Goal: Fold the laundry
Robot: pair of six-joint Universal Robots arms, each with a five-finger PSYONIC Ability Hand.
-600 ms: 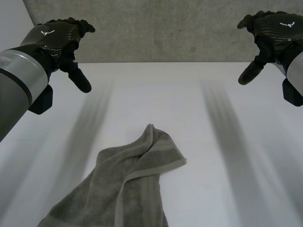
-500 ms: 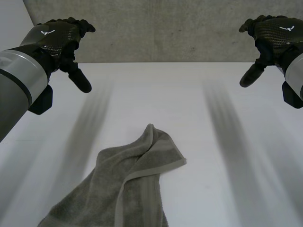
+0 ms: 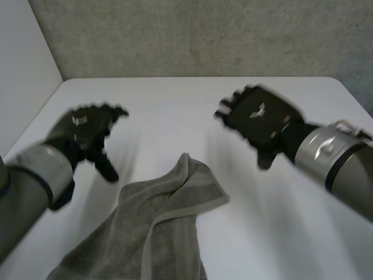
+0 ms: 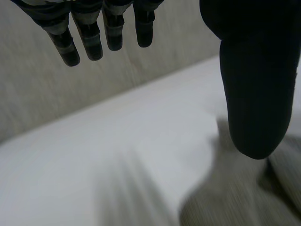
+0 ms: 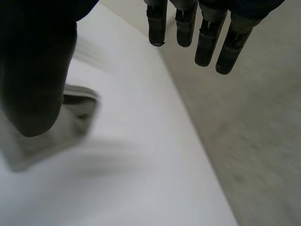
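Observation:
A grey towel (image 3: 151, 227) lies crumpled on the white table (image 3: 192, 105), running from the middle toward the near edge, with a folded corner pointing away from me. My left hand (image 3: 87, 131) hovers open just beyond the towel's left side, touching nothing. Above the table to the right of the folded corner, my right hand (image 3: 259, 119) is open too and holds nothing. In the left wrist view the towel (image 4: 235, 197) lies below the thumb (image 4: 254, 89). In the right wrist view the towel's corner (image 5: 70, 117) shows beside the thumb (image 5: 35, 70).
A concrete wall (image 3: 204, 35) stands behind the table's far edge. A pale wall (image 3: 23, 64) borders the table on the left. The concrete wall shows past the table's edge in the right wrist view.
Both hands have dropped from high at the far corners and moved inward toward the towel. The towel has not moved.

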